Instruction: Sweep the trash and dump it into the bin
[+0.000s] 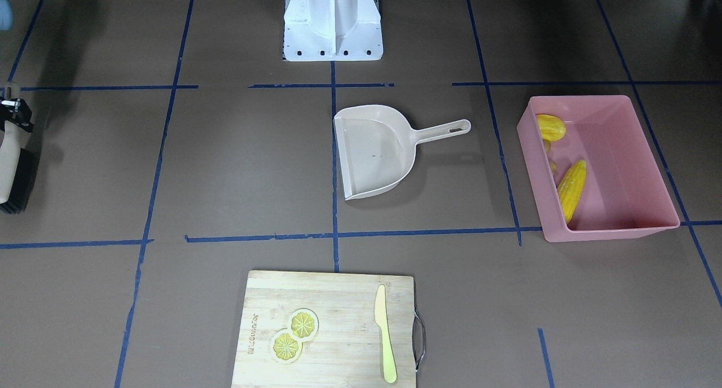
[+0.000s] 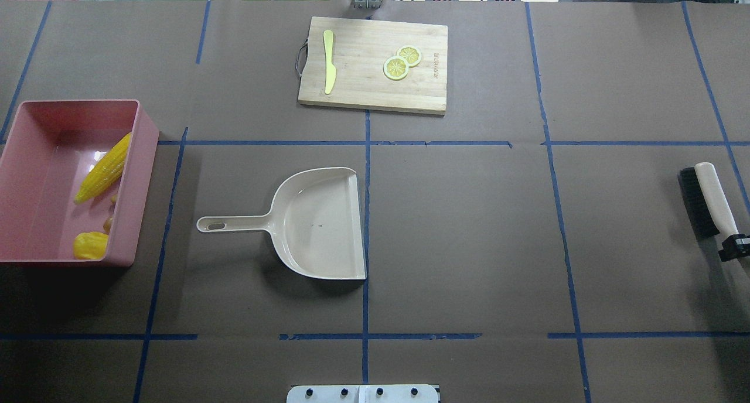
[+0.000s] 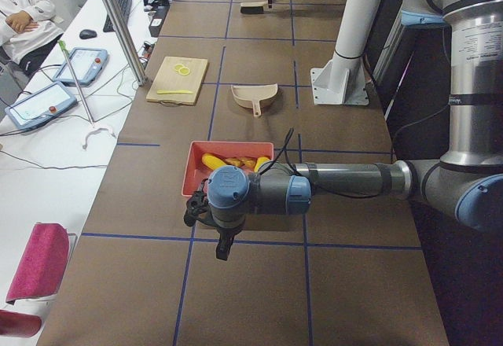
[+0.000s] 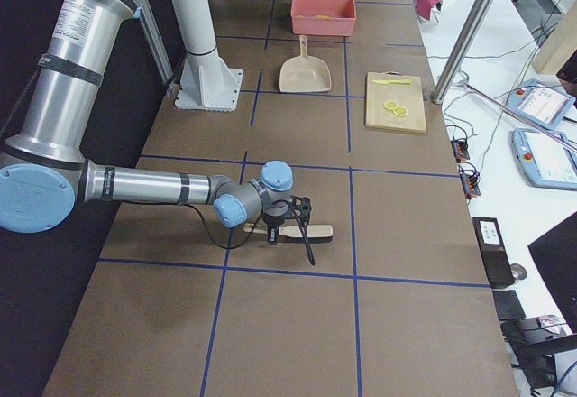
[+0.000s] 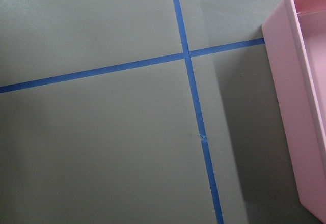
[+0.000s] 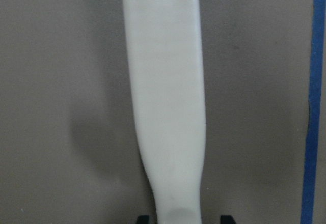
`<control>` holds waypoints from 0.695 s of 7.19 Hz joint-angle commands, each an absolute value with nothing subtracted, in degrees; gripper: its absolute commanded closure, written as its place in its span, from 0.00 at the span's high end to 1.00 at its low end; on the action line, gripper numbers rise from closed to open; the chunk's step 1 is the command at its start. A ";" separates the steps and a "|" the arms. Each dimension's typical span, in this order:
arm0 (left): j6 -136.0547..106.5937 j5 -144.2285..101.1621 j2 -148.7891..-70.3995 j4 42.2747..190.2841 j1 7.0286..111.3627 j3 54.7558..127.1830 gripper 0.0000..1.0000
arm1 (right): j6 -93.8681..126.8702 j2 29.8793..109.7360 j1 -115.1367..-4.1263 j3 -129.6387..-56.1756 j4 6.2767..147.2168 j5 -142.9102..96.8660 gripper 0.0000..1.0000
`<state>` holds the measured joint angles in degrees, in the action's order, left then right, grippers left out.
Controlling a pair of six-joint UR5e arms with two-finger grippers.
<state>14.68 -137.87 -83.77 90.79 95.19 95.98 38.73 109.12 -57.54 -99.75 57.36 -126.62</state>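
The pink bin (image 2: 35,157) stands at the table's left end. The corn cob (image 2: 104,167) and the rounded yellow lump (image 2: 89,245) lie inside it. The tan ginger root (image 2: 109,222) is mostly hidden by the bin's wall. My right gripper (image 2: 735,248) is at the table's right end, its fingers either side of the brush handle (image 6: 165,107) with a gap, open. The brush (image 2: 703,201) lies on the table. My left gripper (image 3: 224,244) hangs above the table beside the bin; it is open. The left wrist view shows mostly taped table, with part of the bin at the right.
The beige dustpan (image 2: 319,224) lies empty mid-table, handle toward the bin. A wooden cutting board (image 2: 375,66) at the far side carries two lemon slices (image 2: 401,63) and a pale knife (image 2: 329,69). The robot's white base (image 1: 333,21) stands at the near edge.
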 commanded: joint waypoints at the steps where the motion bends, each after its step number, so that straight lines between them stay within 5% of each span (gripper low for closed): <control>1: 14.68 -137.73 -83.76 90.79 95.19 96.15 1.00 | 38.15 108.81 -58.18 -101.33 57.39 -126.30 1.00; 5: 14.76 -137.03 -82.98 90.88 95.10 95.98 1.00 | 12.42 108.90 -79.12 -101.69 68.57 -129.98 1.00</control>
